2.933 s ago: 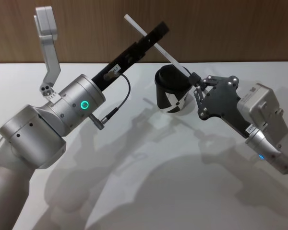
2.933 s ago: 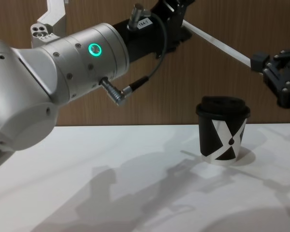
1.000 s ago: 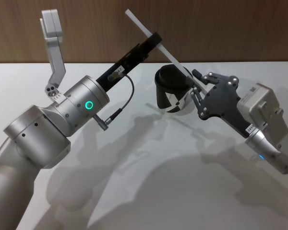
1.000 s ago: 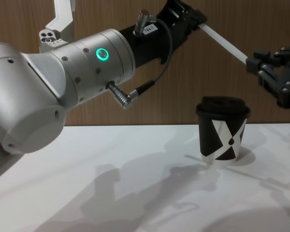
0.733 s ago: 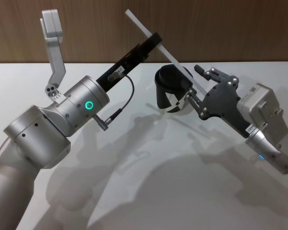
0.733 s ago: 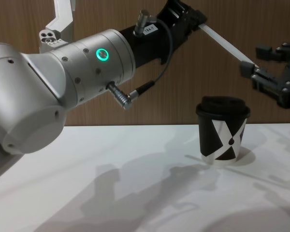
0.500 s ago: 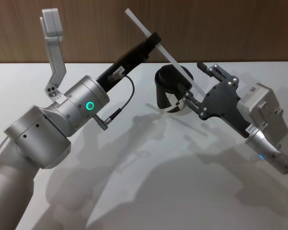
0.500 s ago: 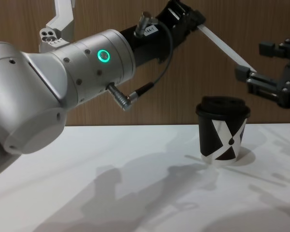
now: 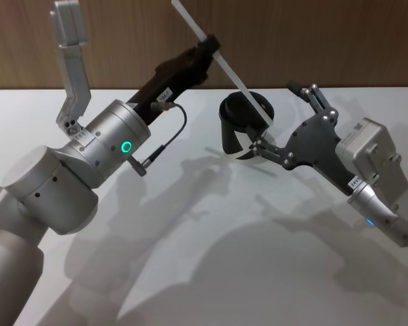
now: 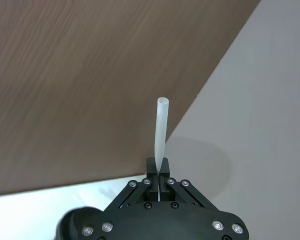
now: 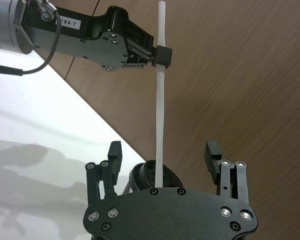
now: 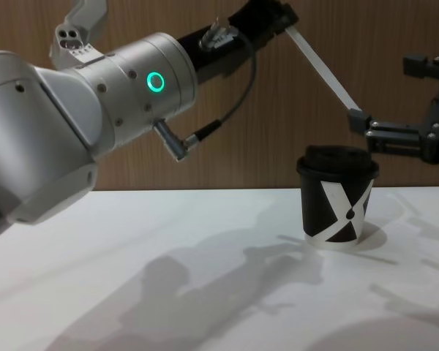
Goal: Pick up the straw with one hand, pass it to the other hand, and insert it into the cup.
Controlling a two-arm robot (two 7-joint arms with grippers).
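Note:
The white straw (image 9: pixel 221 62) slants high above the table, with my left gripper (image 9: pixel 211 46) shut on its upper part. In the left wrist view the straw (image 10: pixel 161 130) sticks out past the left gripper (image 10: pixel 160 176). Its lower end hangs above the black cup (image 9: pixel 232 117) and between the spread fingers of my right gripper (image 9: pixel 272 119), which is open and touches nothing. The right wrist view shows the straw (image 11: pixel 160 115) running from the left gripper (image 11: pixel 160 54) down between the right gripper (image 11: pixel 162 150). In the chest view the cup (image 12: pixel 336 208) stands upright, lid on.
The white table (image 9: pixel 190 258) stretches bare in front of the cup, crossed by arm shadows. A brown wooden wall (image 9: pixel 326 41) rises right behind the table's far edge.
My right gripper has opened wide and let go of the straw's lower end. The left arm has tilted a little, the straw still in its grip.

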